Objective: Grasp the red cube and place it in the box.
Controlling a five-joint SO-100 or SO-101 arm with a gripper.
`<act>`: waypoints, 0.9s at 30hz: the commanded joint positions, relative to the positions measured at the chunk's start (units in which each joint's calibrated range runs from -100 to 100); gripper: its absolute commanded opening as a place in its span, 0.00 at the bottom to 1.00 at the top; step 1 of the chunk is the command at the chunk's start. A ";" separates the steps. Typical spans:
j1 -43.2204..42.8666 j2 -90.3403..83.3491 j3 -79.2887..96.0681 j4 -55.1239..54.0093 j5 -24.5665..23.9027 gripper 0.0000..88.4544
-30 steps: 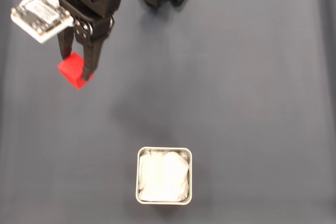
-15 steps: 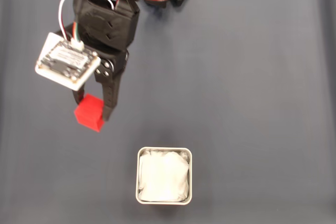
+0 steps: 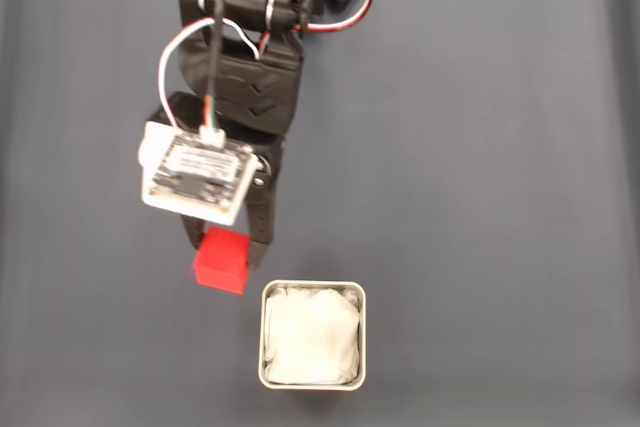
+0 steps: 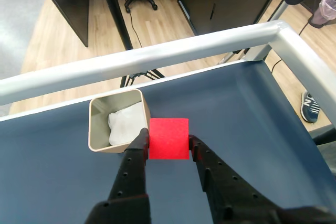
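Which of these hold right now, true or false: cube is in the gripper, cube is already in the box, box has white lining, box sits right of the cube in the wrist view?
1. The gripper is shut on the red cube. True.
2. The cube is already inside the box. False: in the fixed view it is held outside the box, just past its upper left corner.
3. The box has white lining. True.
4. In the wrist view the box sits right of the cube. False: it sits left of it.
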 commanded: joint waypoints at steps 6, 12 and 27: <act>-4.13 0.16 -1.93 -3.57 0.29 0.07; -5.83 0.08 -0.28 -6.03 0.39 0.07; -8.89 0.86 2.54 -12.67 0.68 0.06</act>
